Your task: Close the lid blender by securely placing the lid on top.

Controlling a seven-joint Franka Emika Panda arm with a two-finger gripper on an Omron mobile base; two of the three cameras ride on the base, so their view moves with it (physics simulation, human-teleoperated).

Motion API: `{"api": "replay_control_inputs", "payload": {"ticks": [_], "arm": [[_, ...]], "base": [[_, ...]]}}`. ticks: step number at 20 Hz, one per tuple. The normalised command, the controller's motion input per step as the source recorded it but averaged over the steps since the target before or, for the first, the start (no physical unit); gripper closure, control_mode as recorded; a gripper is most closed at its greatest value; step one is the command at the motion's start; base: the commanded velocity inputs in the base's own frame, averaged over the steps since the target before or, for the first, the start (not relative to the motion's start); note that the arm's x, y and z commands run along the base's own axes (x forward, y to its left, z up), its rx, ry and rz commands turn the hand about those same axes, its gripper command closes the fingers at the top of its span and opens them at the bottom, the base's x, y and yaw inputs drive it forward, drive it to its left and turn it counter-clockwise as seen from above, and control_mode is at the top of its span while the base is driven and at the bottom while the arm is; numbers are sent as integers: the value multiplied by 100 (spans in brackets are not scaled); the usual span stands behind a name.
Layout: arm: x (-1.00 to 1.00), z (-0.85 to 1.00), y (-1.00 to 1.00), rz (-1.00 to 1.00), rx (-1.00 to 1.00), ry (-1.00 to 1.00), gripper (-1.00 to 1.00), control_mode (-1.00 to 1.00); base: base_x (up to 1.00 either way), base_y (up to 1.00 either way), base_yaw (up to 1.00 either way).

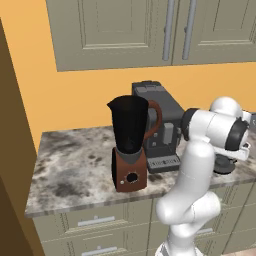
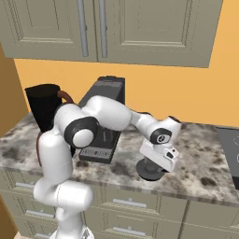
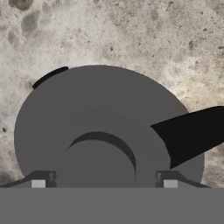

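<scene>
The blender [image 1: 130, 145] stands on the marble counter [image 1: 70, 170], its tall black jar open at the top; in the right base view the blender [image 2: 43, 109] shows partly behind my arm. The lid [image 3: 100, 109], a round dark grey disc with a raised knob, lies flat on the counter to the right of the coffee machine. It also appears as the lid [image 2: 150, 172] and the lid [image 1: 223, 168]. My gripper [image 3: 104, 180] points straight down onto it, open. One fingertip stands on each side of the knob, with a small gap either side.
A boxy dark grey coffee machine [image 1: 162, 125] stands between the blender and the lid, also seen as the coffee machine [image 2: 103, 119]. Wall cabinets [image 1: 150, 30] hang above. A dark cooktop edge [image 2: 231, 149] lies at the far right. A brown panel [image 1: 12, 150] borders the counter's left end.
</scene>
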Motion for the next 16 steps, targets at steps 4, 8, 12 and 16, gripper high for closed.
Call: {"api": "replay_control_inputs", "payload": {"ticks": [4, 8, 12, 16], "arm": [[0, -24, 12, 0, 0, 0, -100, -100], [-6, -11, 30, 0, -3, 0, -100, -100], [-2, -18, 34, 0, -6, 0, -100, -100], [-10, -36, 19, 0, -5, 0, -100, -100]], "base": [[0, 0, 0], [0, 0, 0], [0, 0, 0], [0, 0, 0]]}}
